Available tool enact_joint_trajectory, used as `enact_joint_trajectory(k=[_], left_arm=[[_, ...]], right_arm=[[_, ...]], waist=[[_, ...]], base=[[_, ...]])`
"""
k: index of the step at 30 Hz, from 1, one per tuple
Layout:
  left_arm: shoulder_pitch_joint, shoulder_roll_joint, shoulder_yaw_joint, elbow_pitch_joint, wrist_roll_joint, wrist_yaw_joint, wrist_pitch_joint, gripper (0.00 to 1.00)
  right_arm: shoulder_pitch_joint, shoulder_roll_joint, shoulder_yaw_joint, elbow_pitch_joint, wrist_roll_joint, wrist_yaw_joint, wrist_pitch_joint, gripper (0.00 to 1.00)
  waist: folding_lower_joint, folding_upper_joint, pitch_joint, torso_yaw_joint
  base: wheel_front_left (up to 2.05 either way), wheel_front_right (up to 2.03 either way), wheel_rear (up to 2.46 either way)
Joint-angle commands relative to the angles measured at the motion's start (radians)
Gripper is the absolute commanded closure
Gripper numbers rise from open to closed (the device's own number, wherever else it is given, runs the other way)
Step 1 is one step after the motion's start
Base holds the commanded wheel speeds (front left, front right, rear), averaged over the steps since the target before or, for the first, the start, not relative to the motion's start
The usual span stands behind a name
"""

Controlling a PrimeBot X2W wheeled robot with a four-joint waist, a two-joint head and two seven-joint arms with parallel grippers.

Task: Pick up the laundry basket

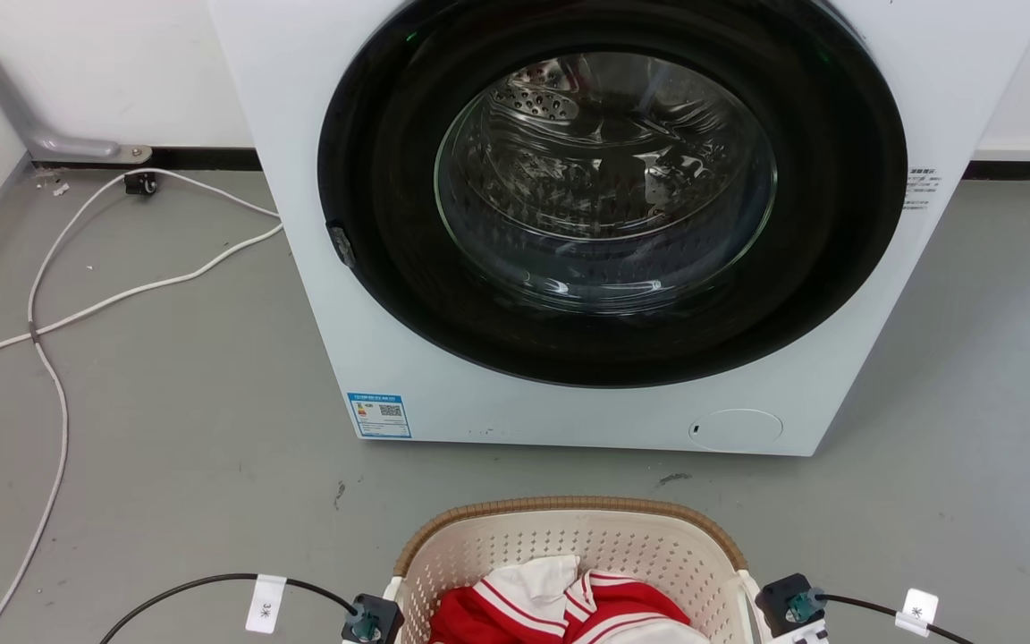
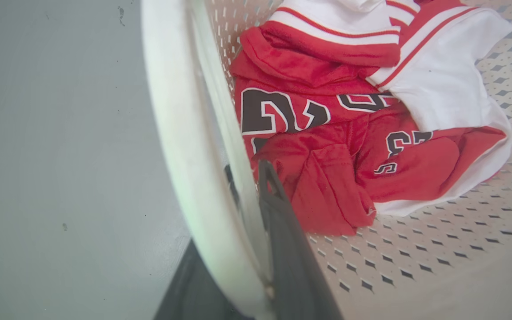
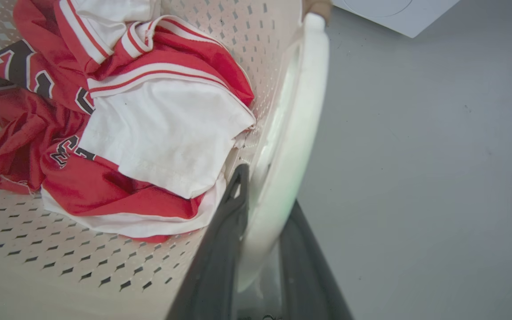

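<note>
Laundry basket (image 1: 572,506) in front of the washing machine (image 1: 318,268), just off the lower front panel and centred below the door, over the grey floor (image 1: 166,429). Whether the basket touches the floor cannot be told. Red-and-white garments (image 2: 327,133) lie inside it. Left claw (image 2: 247,178) is clenched on the left handle (image 2: 180,133), one dark finger inside the basket wall and one outside. Right claw (image 3: 265,186) grips the right handle (image 3: 300,111) likewise, on the basket's far side from the left claw. White cables (image 1: 50,313) trail across the floor to the washing machine's left.
</note>
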Motion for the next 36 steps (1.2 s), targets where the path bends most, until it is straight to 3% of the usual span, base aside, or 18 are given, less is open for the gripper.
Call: enact_joint_trajectory(k=[1,36], left_arm=[[-0.012,-0.009,-0.01,-0.008,0.004,-0.015,-0.005,1.0],[-0.019,-0.007,-0.067,-0.004,-0.047,-0.015,-0.012,1.0]], right_arm=[[0.006,0.001,0.006,-0.005,0.0,-0.001,-0.003,1.0],[0.008,0.002,0.019,-0.005,0.01,-0.001,0.0,1.0]], waist=[[0.0,0.0,0.0,0.0],[0.0,0.0,-0.006,0.007]], base=[[0.0,0.0,0.0],[0.0,0.0,0.0]])
